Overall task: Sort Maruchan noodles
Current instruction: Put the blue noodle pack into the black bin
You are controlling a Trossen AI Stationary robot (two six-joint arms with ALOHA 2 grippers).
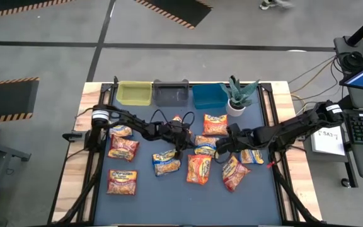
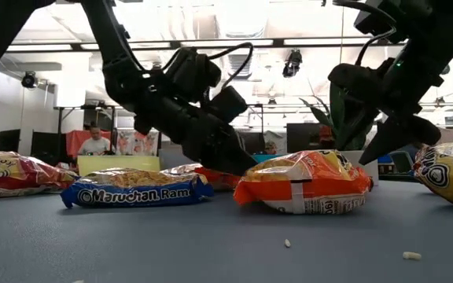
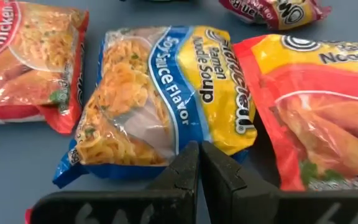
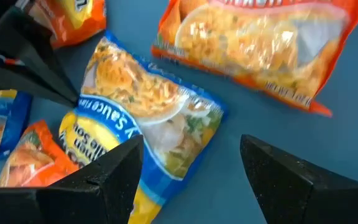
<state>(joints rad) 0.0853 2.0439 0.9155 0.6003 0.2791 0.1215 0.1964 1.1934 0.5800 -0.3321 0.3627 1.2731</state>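
Note:
Several Maruchan noodle packets lie flat on the blue mat (image 1: 169, 202): orange, red, and yellow-and-blue. A yellow-and-blue soy sauce packet (image 1: 205, 146) lies in the middle, between my two grippers. My left gripper (image 3: 197, 155) is shut, and its tips stand at this packet's blue sealed edge (image 3: 166, 167). It comes in slanting down from the table's left (image 1: 186, 137). My right gripper (image 4: 191, 142) hovers open above the same packet (image 4: 148, 112) on its right side and touches nothing. An orange packet (image 4: 260, 43) lies just beyond. My left gripper's shut fingertips (image 3: 194, 152) meet the soy sauce packet's blue sealed edge, slanting down from the table's left. I cannot tell whether they touch it. The packet lies flat on the mat.
Three bins stand along the far edge: yellow-green (image 1: 134, 93), grey (image 1: 171, 93) and blue (image 1: 208, 96). A potted plant (image 1: 238, 98) is beside them. More packets lie to the left (image 1: 123, 148) and toward the near side (image 1: 198, 169). The mat's near strip is bare.

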